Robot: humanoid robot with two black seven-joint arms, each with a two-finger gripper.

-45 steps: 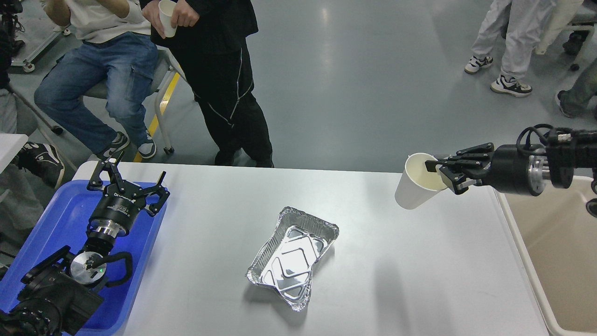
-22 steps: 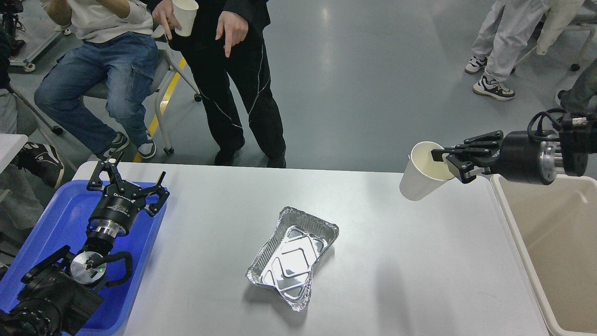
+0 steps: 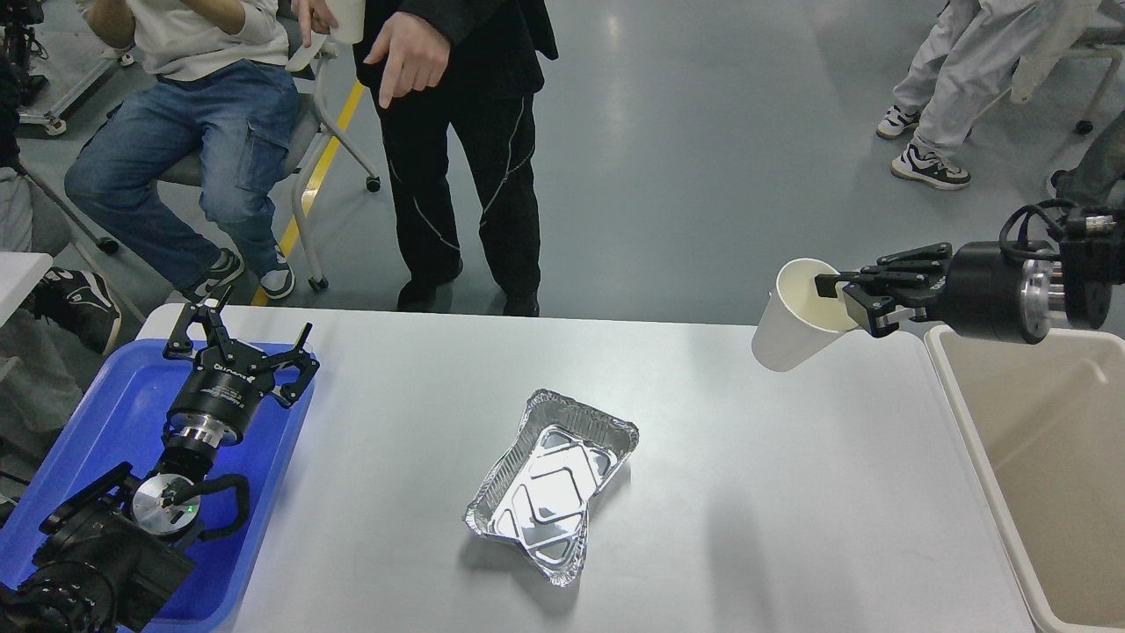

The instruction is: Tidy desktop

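White paper cup (image 3: 794,318) clamped in right gripper (image 3: 842,296), lifted higher; left gripper (image 3: 239,338) wide, unmoved.

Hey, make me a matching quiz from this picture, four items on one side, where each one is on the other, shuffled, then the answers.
Items:
1. paper cup
2. foil tray
3. blue tray
4. beige bin

Places:
A. at the desktop's left end, under the open left end effector
B. at the desktop's right end
C. held tilted above the desktop by the right end effector
D. lying mid-desktop, empty

Pairs: 1-C, 2-D, 3-A, 4-B
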